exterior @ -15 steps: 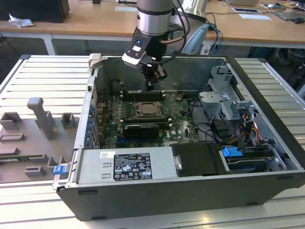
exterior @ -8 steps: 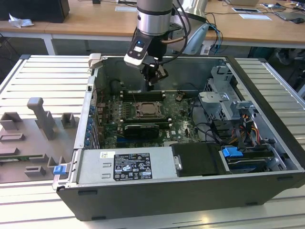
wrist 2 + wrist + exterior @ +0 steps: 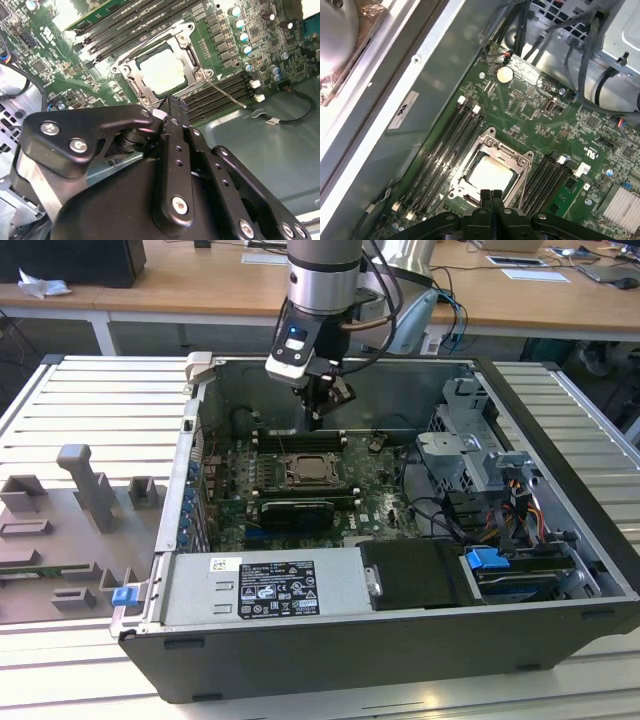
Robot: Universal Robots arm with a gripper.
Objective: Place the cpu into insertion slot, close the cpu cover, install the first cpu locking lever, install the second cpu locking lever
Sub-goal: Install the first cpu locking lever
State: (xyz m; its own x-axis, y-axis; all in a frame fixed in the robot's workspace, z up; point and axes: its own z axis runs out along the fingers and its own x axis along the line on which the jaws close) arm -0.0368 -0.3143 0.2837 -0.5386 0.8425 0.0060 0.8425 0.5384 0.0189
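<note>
The cpu lies flat in the insertion slot on the green board inside the open computer case. The cpu cover lies down over it, its silvery frame around the pale chip face. A thin locking lever sticks out from one socket corner across the memory slots. My gripper hangs above the socket's edge, shut with nothing between its fingers and touching nothing.
Black memory slots flank the socket on both sides. Cables and a drive cage fill the case on the exterior view's right, and a power supply sits at its front. Grey fixtures stand on the table on the exterior view's left.
</note>
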